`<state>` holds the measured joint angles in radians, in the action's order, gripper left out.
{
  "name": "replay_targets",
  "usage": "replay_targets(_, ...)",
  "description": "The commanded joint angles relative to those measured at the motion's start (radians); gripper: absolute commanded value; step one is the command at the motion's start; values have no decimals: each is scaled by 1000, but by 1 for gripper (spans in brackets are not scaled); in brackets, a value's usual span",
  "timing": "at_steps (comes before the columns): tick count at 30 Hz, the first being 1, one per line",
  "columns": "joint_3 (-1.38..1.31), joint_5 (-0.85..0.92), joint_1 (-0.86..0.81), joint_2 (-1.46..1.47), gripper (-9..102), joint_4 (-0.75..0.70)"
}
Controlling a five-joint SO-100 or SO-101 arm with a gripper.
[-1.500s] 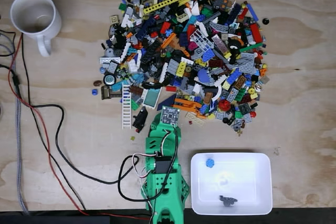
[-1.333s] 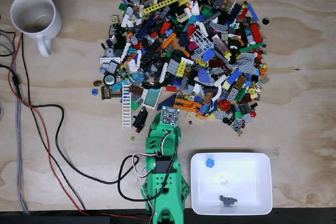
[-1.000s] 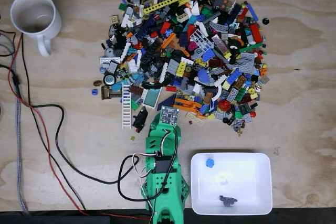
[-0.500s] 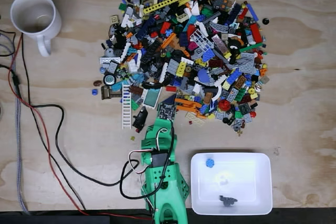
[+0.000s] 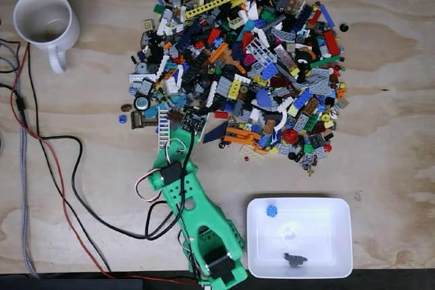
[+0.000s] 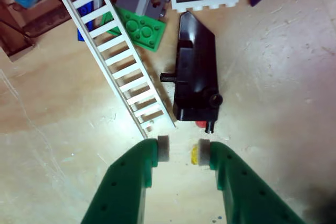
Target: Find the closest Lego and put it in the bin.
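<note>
We see the gripper (image 6: 183,150) narrowly parted above the table (image 6: 273,77). A small yellow piece (image 6: 195,154) lies beneath its right pad, just below the black Lego (image 6: 195,77).

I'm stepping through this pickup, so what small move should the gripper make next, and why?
Probably ease straight down and close. In the wrist view the gripper is open, and the tiny yellow piece lies between the fingertips, by the right pad, short of the black piece.
</note>
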<state>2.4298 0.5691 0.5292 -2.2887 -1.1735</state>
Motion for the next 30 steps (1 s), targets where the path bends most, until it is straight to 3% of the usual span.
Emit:
replay_targets(1,-40,-52,31,69,12,104)
replay_targets(13,84,18,-61,158,12,307)
replay_targets(30,106,87,-120,244,11,411)
